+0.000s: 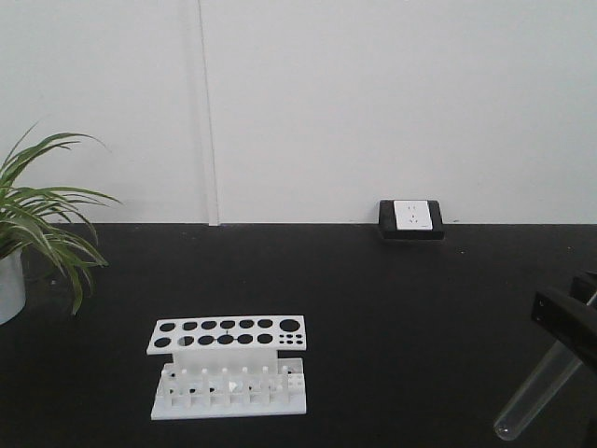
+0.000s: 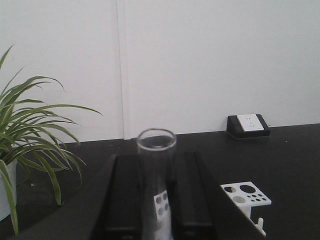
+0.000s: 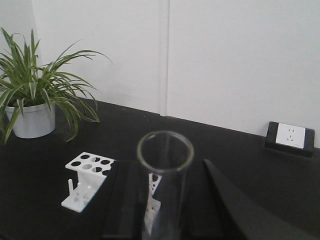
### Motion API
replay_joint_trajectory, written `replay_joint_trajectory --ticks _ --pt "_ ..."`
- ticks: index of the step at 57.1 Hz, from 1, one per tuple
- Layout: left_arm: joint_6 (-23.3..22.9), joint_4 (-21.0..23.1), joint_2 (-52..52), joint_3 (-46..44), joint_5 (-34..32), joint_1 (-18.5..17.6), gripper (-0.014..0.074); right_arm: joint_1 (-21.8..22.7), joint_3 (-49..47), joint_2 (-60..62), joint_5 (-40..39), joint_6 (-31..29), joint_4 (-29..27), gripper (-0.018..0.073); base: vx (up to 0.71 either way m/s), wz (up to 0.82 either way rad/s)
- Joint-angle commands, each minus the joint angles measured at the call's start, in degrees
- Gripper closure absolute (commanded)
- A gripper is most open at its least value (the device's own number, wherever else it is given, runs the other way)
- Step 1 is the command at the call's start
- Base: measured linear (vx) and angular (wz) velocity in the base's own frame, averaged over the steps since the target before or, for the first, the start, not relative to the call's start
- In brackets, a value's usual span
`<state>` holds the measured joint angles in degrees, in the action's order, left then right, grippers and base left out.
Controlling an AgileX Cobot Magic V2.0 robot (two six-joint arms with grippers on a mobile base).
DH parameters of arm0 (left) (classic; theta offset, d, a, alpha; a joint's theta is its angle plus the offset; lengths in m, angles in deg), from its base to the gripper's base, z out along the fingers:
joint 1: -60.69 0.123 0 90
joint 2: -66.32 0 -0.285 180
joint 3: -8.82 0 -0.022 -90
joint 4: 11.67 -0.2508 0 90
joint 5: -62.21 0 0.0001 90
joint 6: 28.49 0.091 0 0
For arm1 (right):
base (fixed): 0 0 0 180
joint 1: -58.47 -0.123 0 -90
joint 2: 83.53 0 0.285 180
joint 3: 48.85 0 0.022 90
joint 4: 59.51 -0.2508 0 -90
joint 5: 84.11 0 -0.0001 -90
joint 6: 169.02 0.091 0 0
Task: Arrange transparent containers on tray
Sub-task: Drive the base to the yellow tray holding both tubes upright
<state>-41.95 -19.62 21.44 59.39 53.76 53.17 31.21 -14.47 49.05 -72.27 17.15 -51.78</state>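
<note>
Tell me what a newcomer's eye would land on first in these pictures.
A white rack with every hole empty stands left of centre on the black table. At the front view's right edge, the right end effector holds a clear tube tilted, round bottom lowest. The left end effector grips a second tube, its open mouth towards the wrist camera.

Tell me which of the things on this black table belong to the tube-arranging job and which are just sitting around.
Part of the job:
- left test tube, held in the left gripper
- right test tube, held in the right gripper
- white rack

Just sitting around:
- potted plant
- socket box by the wall
</note>
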Motion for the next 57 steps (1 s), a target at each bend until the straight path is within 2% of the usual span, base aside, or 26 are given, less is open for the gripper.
replay_joint_trajectory --ticks 1,57 --pt "-0.33 0.53 0.33 -2.14 -4.36 -0.32 0.0461 0.34 -1.56 0.05 -5.07 -0.21 0.26 0.0571 -0.27 0.07" --pt "-0.33 0.53 0.33 -2.14 -4.38 -0.32 0.0461 0.34 -1.56 0.05 -5.15 -0.21 0.26 0.0571 -0.35 0.05"
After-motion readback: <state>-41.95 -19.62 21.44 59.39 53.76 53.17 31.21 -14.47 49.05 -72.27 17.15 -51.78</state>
